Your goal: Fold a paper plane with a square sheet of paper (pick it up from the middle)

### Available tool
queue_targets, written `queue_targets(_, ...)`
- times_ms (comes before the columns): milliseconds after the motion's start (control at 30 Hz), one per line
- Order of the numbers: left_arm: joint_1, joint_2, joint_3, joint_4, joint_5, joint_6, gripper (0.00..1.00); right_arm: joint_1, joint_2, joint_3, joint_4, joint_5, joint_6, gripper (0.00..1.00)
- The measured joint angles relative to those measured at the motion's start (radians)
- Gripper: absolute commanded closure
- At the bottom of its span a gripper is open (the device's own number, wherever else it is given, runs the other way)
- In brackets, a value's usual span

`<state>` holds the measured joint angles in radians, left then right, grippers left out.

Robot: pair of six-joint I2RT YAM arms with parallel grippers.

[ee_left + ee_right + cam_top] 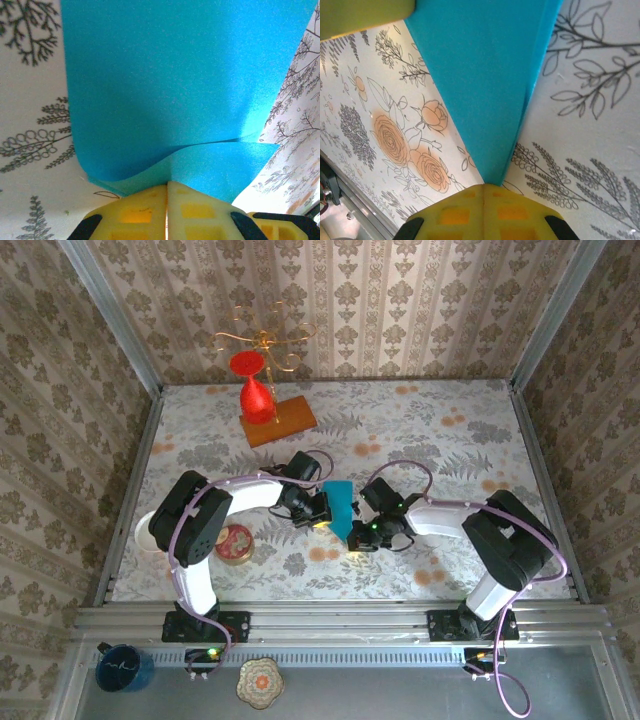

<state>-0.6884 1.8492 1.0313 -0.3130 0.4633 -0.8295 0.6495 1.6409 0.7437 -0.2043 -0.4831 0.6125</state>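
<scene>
Paper [340,502] (creased, pointed) sits well in front of the block [278,420]. Left gripper [167,186] pinches its layered edge, right gripper [484,187] pinches its tip. Best hold both pinches firm, edges aligned, crease straight.

Staged lab booth: wallpapered panels [400,310], floral tabletop [440,440], aluminium mounting rail [340,620].

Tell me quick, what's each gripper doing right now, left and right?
Left gripper: closed, fingers pinching an edge of the teal paper.
Right gripper: closed, pinching the same paper's pointed end.
</scene>
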Motion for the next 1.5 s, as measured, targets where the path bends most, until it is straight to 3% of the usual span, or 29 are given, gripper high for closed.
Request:
queue_targets(333, -0.004, -0.001, 0.006, -0.008, -0.003, 0.019, 0.9, 0.0, -0.187, -0.026, 0.011, 0.014, 0.013, 0.9)
queue_targets(700, -0.008, -0.001, 0.018, -0.023, -0.014, 0.026, 0.9, 0.001, 0.044, 0.054, 0.047, 0.064, 0.05, 0.96)
queue_targets(1167, -0.026, -0.118, -0.006, 0.045, -0.031, 0.069, 0.88, 0.001, 0.056, 0.066, 0.039, 0.075, 0.062, 0.97)
queue_targets(1500, -0.071, -0.103, -0.051, 0.076, -0.015, 0.075, 0.89, 0.001, 0.064, 0.072, 0.04, 0.071, 0.077, 0.97)
